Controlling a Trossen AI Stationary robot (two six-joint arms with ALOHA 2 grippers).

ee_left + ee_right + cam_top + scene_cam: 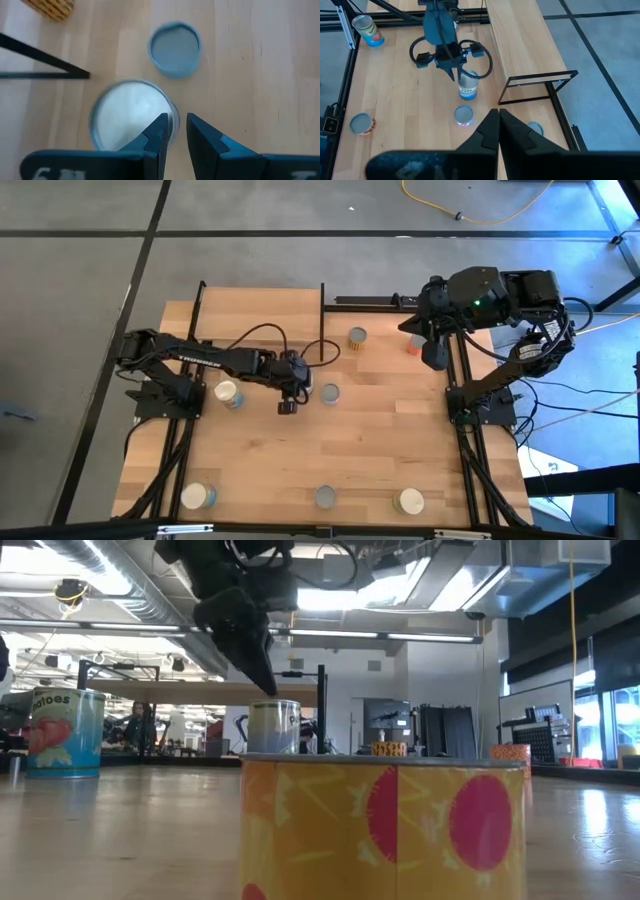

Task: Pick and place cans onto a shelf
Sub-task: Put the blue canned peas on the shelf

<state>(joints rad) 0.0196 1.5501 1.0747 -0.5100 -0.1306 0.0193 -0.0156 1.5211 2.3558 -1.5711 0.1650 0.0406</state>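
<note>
A silver-topped can with a blue label point(468, 85) stands upright near the table's middle. My left gripper point(176, 125) hangs just over it, pointing down at a slant, with a narrow gap between its fingertips; they sit at the can's right-hand rim point(167, 117). In the low view its tip point(270, 688) is right above that can point(273, 726). A second can with a blue rim point(175, 48) stands just beyond, toward the right point(330, 393). The shelf point(255, 308) is at the far left. My right gripper point(498, 114) is shut and empty, raised at the far right point(432, 358). My left gripper's fingertips stand right at the can's top rim point(167, 117), coming from above at a slant. I cannot tell whether they touch it. The can stands upright on the table.
Other cans stand about: one on the near side of my left arm point(228, 393), one at the far middle point(357, 337), an orange one by the right arm point(413, 345), and three along the near edge point(197, 496) point(326, 497) point(410, 501). Black shelf posts point(322, 305) rise at the shelf's ends.
</note>
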